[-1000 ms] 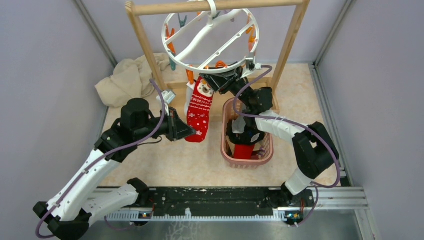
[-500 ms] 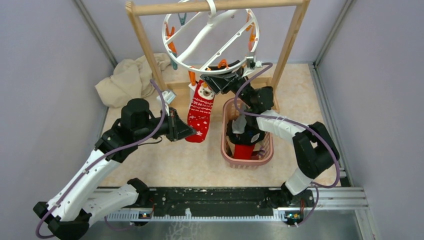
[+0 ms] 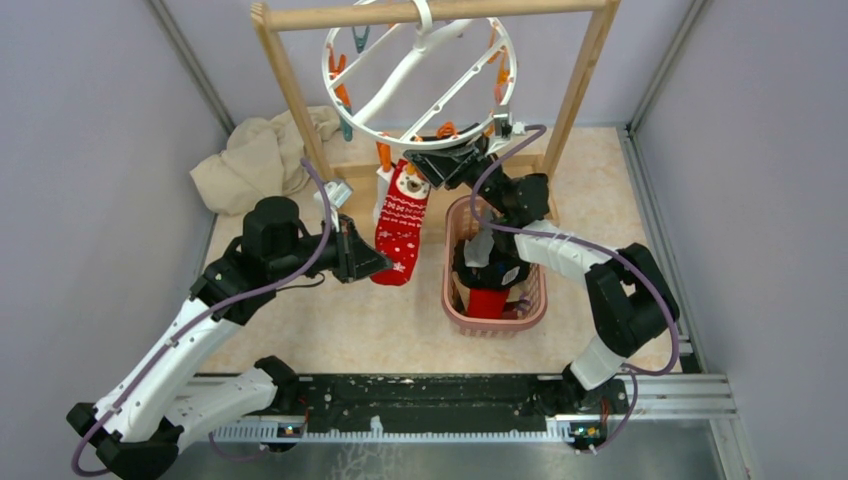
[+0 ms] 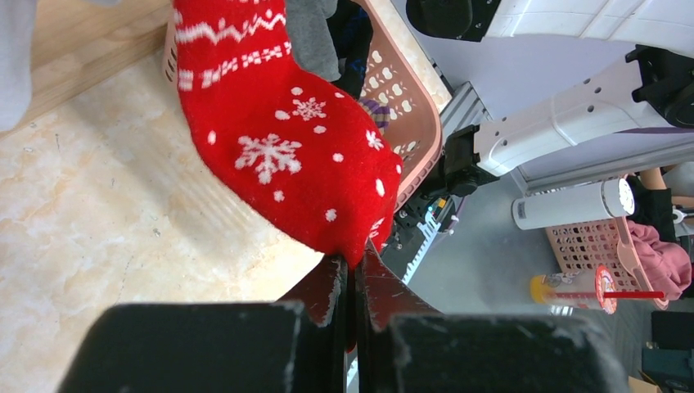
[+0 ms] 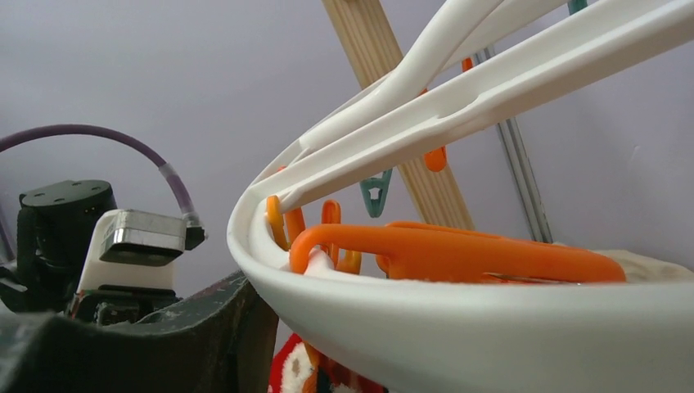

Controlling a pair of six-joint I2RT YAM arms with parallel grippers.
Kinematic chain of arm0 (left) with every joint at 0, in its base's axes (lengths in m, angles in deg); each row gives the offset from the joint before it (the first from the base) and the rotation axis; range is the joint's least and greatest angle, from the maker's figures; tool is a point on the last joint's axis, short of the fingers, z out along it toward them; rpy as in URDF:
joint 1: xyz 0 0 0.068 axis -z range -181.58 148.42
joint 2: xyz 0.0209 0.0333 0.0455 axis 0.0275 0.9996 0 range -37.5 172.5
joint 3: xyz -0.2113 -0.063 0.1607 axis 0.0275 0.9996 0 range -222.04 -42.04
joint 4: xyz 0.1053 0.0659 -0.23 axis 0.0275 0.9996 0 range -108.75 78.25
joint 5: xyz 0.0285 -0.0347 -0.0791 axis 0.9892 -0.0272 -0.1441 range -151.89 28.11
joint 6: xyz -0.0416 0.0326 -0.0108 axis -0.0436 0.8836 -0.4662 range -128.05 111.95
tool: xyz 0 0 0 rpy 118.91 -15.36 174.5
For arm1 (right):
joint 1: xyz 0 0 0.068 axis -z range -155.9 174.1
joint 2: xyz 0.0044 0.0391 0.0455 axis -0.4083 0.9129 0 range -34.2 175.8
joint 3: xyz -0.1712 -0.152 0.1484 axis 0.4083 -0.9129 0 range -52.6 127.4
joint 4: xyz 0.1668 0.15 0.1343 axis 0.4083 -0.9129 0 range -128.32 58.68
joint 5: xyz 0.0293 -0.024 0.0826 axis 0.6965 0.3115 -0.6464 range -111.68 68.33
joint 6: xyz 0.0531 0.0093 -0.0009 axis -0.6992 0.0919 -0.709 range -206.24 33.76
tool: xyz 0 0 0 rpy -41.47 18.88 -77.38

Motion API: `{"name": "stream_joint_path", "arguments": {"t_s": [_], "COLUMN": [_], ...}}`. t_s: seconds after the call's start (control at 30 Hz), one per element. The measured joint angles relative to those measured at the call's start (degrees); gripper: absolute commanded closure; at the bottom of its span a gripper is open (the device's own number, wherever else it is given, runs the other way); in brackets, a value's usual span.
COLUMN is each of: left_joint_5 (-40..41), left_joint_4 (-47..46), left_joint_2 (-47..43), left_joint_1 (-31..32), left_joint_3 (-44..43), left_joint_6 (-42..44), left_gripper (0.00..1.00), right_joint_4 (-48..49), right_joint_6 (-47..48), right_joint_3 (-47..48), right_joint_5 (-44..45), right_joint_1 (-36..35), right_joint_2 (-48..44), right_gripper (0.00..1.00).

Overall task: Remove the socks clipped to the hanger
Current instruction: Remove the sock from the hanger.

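Note:
A red sock with white snowflakes (image 3: pixel 400 220) (image 4: pixel 278 155) hangs from an orange clip (image 5: pixel 458 250) at the near rim of the white ring hanger (image 3: pixel 327 68) (image 5: pixel 491 327). My left gripper (image 3: pixel 383 265) (image 4: pixel 353 266) is shut on the red sock's toe. My right gripper (image 3: pixel 437 165) sits at the ring's near rim, right above the sock's cuff. One dark finger (image 5: pixel 164 336) stands left of the rim and the other is hidden behind it, so the jaws stand apart. A white sock (image 3: pixel 379 198) hangs just behind the red one.
A wooden rack (image 3: pixel 290 90) carries the hanger. A pink lattice basket (image 3: pixel 500 326) right of the red sock holds red and black socks (image 3: pixel 487 290). A beige cloth (image 3: pixel 255 160) lies at the back left. Grey walls close in on both sides.
The hanger ring hangs in the same place and my right gripper has hardly moved at the near rim. The left gripper still holds the sock toe in place.

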Motion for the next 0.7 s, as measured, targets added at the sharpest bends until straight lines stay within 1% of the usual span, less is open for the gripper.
{"name": "stream_joint_path", "arguments": {"t_s": [0.03,0.07,0.1,0.13,0.17,0.27,0.5,0.7], "left_joint_5": [-0.02,-0.02,-0.04,-0.04,-0.04,-0.09,-0.42,-0.74], "left_joint_4": [0.00,0.00,0.00,0.00,0.00,0.00,-0.02,-0.20], "left_joint_2": [0.04,0.11,0.17,0.26,0.35,0.52,0.90,1.27], "left_joint_1": [0.00,0.00,0.00,0.00,0.00,0.00,0.00,0.00], "left_joint_3": [0.00,0.00,0.00,0.00,0.00,0.00,0.00,0.00], "left_joint_6": [0.02,0.02,0.00,0.02,0.02,0.00,0.00,-0.04], "left_gripper": [0.98,0.98,0.99,0.99,0.98,0.98,0.99,0.99], "right_joint_4": [0.00,0.04,0.11,0.50,1.29,5.68,2.12,1.66], "right_joint_6": [-0.02,-0.20,-0.26,-0.15,0.07,0.31,-0.44,-0.44], "right_joint_3": [0.00,-0.02,-0.11,-0.22,-0.20,0.20,0.11,0.09], "right_joint_5": [-0.07,-0.20,-0.22,-0.13,-0.28,-1.11,-1.44,-1.49], "right_joint_1": [0.04,0.09,0.11,0.15,0.24,0.35,0.79,1.03], "right_joint_2": [0.00,0.00,0.00,0.00,0.00,-0.52,-0.59,-0.59], "right_gripper": [0.63,0.72,0.85,0.95,1.00,1.00,1.00,1.00]}}
